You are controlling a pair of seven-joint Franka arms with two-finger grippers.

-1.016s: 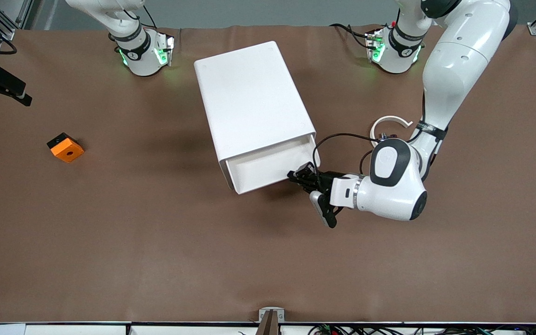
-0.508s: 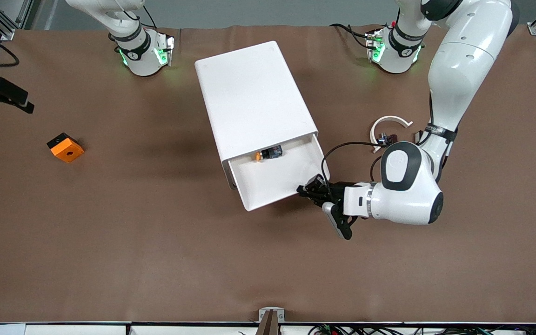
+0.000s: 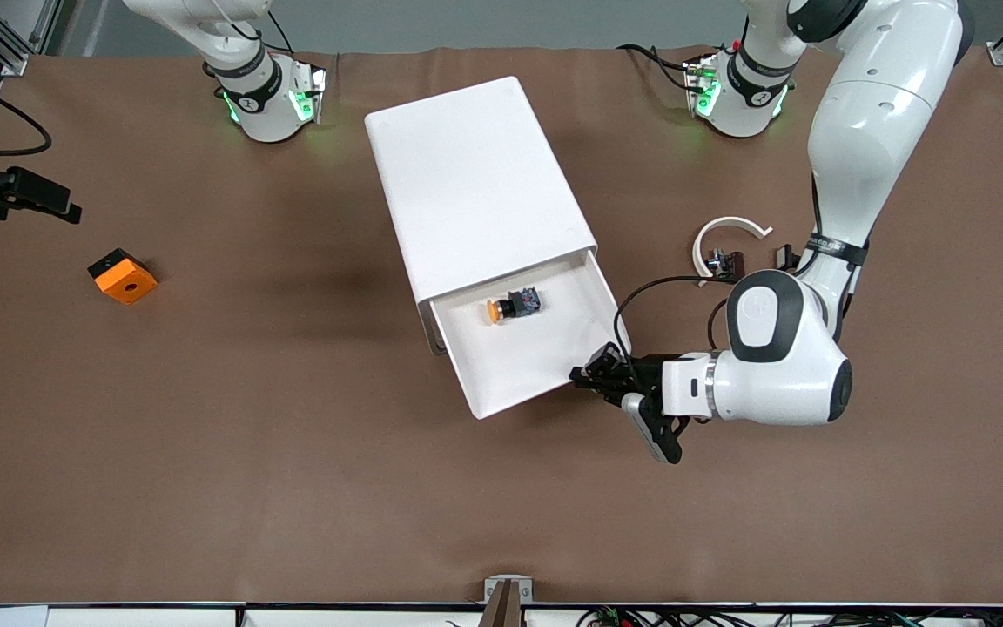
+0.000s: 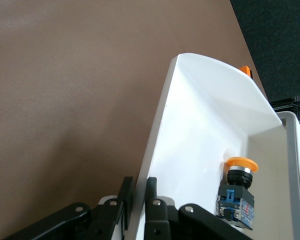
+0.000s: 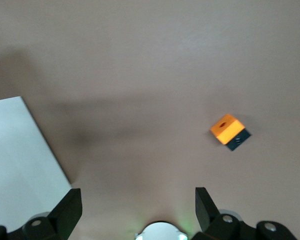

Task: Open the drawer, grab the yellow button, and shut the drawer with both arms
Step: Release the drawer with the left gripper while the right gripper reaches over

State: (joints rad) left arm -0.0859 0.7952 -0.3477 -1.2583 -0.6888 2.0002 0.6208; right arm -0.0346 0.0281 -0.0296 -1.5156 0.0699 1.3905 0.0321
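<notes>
The button (image 3: 512,306) lies on its side on the smooth floor of the drawer (image 3: 545,370), its round orange cap pointing toward the right arm's end of the table and its stubby dark blue-black body toward the left arm's end; in the left wrist view the button (image 4: 236,192) shows a silvery collar under the cap and sits near the cabinet's face. The drawer is a shallow tray of glossy white plastic with rounded corners, pulled well out of the cabinet (image 3: 475,187), a white box with softly rounded edges that stands askew on the table (image 3: 292,488), whose matte brown covering shows faint creases. The left gripper (image 3: 599,373) is clamped on the drawer's front wall at the corner toward the left arm's end, its black fingers (image 4: 151,200) narrowed onto the thin plastic wall, one inside and one outside. Near the left arm's forearm lie a white arc (image 3: 728,233) and small dark clips (image 3: 725,259). Toward the right arm's end of the table sits an orange block (image 3: 123,276) with a centre hole and a black underside. The right gripper (image 5: 135,207) hangs high over the table between block and cabinet, its fingers spread wide and holding nothing; that arm waits.
</notes>
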